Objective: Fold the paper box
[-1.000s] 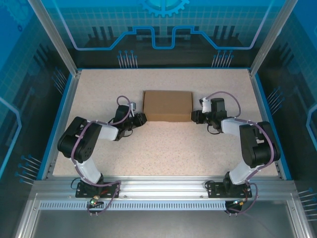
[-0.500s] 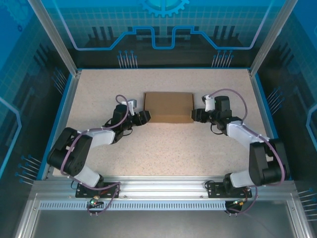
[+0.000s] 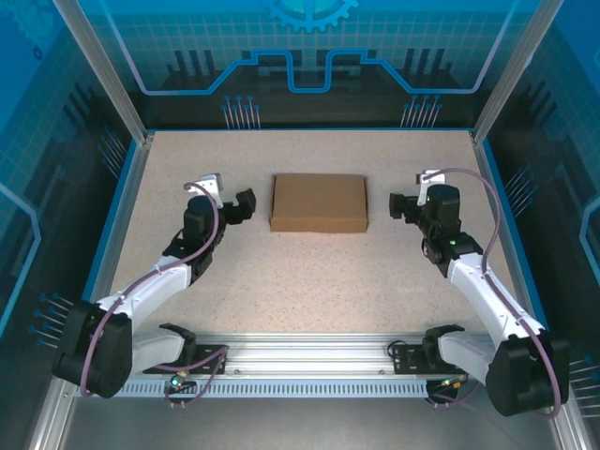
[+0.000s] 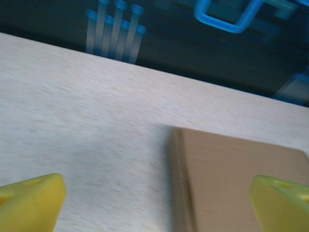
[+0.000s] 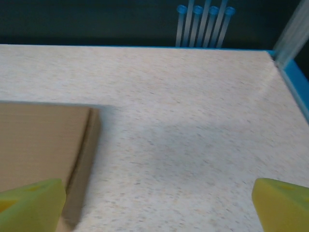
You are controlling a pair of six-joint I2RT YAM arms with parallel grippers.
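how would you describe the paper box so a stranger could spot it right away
Start with the speckled beige table inside the blue-walled cell. Slightly beyond its middle, between the left tool and the right tool, lies the paper box. It is the one flat, closed, plain brown cardboard rectangle, touched by neither tool.

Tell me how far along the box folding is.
Done: the paper box lies closed, a flat brown rectangle on the table. In hand: nothing; the left tool and right tool stand open, each clear of a box end. Left: seemingly nothing to fold; whether the tabs are tucked I cannot tell.
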